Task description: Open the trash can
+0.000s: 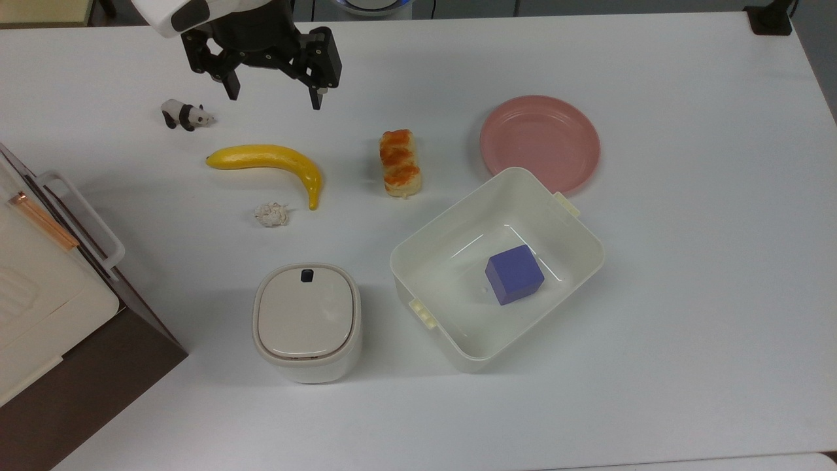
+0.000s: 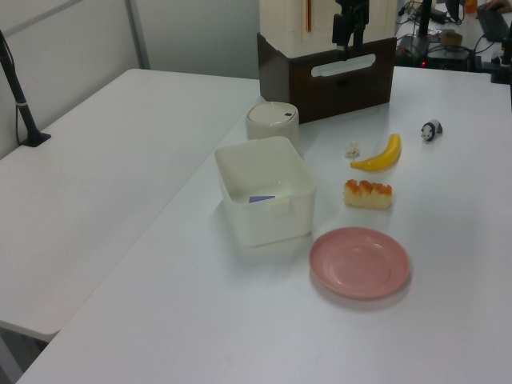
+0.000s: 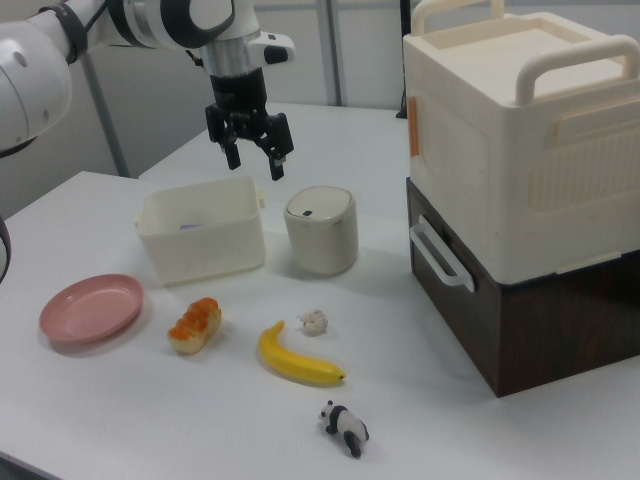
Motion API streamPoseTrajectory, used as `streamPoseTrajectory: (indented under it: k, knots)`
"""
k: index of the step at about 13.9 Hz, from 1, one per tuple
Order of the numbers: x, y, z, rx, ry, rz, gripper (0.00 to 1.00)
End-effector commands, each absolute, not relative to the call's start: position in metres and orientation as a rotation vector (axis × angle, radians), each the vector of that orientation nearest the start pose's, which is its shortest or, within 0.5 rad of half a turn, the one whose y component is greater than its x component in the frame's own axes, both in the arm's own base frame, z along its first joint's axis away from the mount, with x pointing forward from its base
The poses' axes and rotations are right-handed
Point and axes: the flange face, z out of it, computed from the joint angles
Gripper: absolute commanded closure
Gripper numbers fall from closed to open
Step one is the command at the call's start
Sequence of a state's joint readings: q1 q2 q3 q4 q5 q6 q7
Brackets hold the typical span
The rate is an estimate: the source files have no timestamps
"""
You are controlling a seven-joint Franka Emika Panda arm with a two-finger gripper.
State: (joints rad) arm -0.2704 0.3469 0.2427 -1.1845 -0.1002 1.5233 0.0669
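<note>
White table (image 1: 686, 314), office partitions behind. Trash can (image 1: 307, 322): cream-white, rounded-square, beige lid down, small dark button (image 1: 307, 275) at the lid rim on the side facing the gripper; stands well below the gripper in the top view, almost straight under it, untouched. No legible brand, label or writing on any item. Just beside the can, on the top view's right: white rectangular tub (image 1: 418, 245) holding a blue cube (image 1: 514, 275). Between can and gripper: crumpled paper ball (image 1: 271, 214), then yellow banana (image 1: 269, 161). Bread piece (image 1: 400, 162) below-right of the gripper; pink plate (image 1: 540, 143) farther right. Toy panda (image 1: 185, 115) just left of the gripper. Cream container on a dark brown base (image 3: 520, 180) at the top view's left edge. Gripper (image 1: 274, 98): black, fingers spread apart, holding nothing, pointing down, raised off the table; white arm (image 3: 150, 20) reaches in from the top view's upper left.
</note>
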Motion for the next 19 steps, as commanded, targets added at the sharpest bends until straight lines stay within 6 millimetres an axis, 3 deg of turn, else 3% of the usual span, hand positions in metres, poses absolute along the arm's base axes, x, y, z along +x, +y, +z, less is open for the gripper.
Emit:
streamPoseTrajectory:
  k: [1, 10, 11, 12, 13, 14, 15, 19]
  knots:
    - [0.644, -0.057, 0.599, -3.128, 0.138, 0.039, 0.0]
    - [0.645, -0.051, 0.599, -3.127, 0.115, 0.038, 0.0]
    - [0.646, -0.05, 0.599, -3.127, 0.12, 0.028, 0.09]
    - [0.647, -0.048, 0.598, -3.128, 0.12, 0.023, 0.27]
    - [0.654, -0.04, 0.598, -3.135, 0.105, -0.041, 0.73]
    - [0.662, -0.029, 0.595, -3.137, 0.088, -0.121, 0.93]
    - [0.669, -0.023, 0.588, -3.155, 0.079, -0.187, 1.0]
    - [0.699, 0.002, 0.552, -3.213, 0.045, -0.306, 1.0]
